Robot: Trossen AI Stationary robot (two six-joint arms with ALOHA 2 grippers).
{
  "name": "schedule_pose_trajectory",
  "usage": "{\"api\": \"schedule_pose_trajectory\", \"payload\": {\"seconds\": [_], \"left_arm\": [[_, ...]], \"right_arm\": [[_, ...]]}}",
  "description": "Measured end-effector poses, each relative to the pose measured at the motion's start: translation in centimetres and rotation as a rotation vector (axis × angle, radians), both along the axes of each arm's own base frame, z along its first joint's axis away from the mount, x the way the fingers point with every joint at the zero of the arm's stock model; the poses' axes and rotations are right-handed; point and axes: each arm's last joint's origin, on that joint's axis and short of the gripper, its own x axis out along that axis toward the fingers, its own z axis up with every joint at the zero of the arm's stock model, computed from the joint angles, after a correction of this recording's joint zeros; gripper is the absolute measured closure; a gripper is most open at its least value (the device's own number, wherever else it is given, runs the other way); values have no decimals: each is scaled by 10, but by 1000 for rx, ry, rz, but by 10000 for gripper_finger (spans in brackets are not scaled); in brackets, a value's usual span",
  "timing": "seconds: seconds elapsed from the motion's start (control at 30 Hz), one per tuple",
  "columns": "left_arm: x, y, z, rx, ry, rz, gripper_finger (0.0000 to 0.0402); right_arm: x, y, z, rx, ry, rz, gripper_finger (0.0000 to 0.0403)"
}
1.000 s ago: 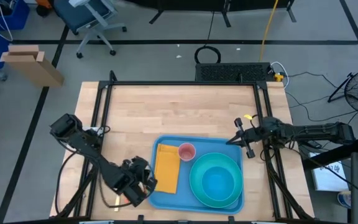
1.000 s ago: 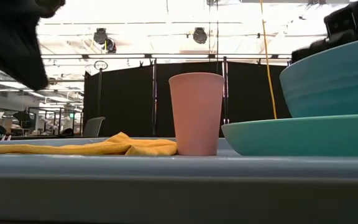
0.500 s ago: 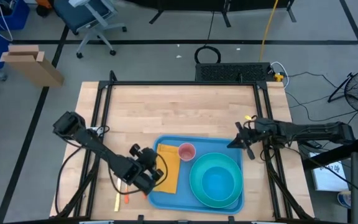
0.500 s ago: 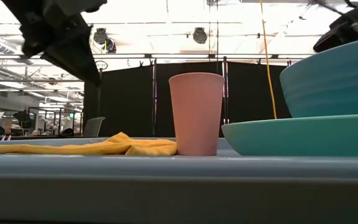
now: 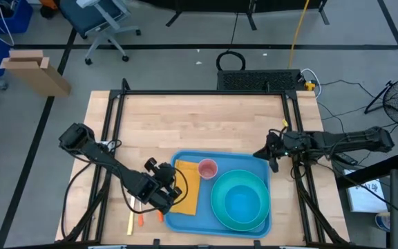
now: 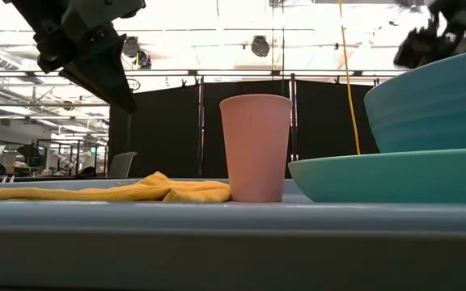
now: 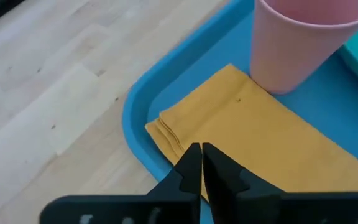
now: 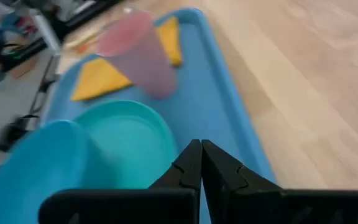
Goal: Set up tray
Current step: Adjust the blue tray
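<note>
The light-blue tray point(image 5: 260, 173) lies at the table's near edge. On it lie a folded yellow napkin point(image 5: 187, 181), a pink cup point(image 5: 207, 168) standing upright, and a teal bowl point(image 5: 240, 202) that sits on a teal plate point(image 6: 395, 174). My left gripper point(image 5: 175, 191) hangs shut in the air above the napkin's point(image 7: 253, 124) left edge and touches nothing; the low view shows it point(image 6: 122, 99) well above the tray point(image 6: 217, 234). My right gripper point(image 5: 267, 156) is shut above the tray's far right corner, over its rim point(image 8: 229, 106).
A yellow and an orange utensil point(image 5: 135, 221) lie on the wooden table just left of the tray. Bare wood point(image 5: 199, 124) stretches from the tray to the far edge. Black frame rails point(image 5: 112, 124) run along both sides of the table.
My left gripper has moved from beside the tray's near left corner toward the right and far edge, rising, and now hangs over the napkin. Where it was, the utensils on the table now show. My right gripper has turned at the wrist by the tray's far right corner.
</note>
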Motion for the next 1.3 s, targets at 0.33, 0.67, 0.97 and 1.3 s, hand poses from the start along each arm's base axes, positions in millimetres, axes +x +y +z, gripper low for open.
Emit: {"api": "schedule_pose_trajectory", "payload": {"seconds": [0.33, 0.67, 0.97, 1.3], "left_arm": [[0, 0, 0, 60, 50, -84, 398], [11, -17, 48, 400, -112, -469, 398], [-1, -9, 130, 480, -368, -1000, 399], [13, 29, 138, 438, -392, -1017, 400]], "right_arm": [[0, 7, 73, -213, 490, 154, 403], [19, 8, 45, -189, 742, 390, 403], [32, 8, 24, -126, 751, 477, 403], [44, 8, 0, -87, 890, 479, 403]]}}
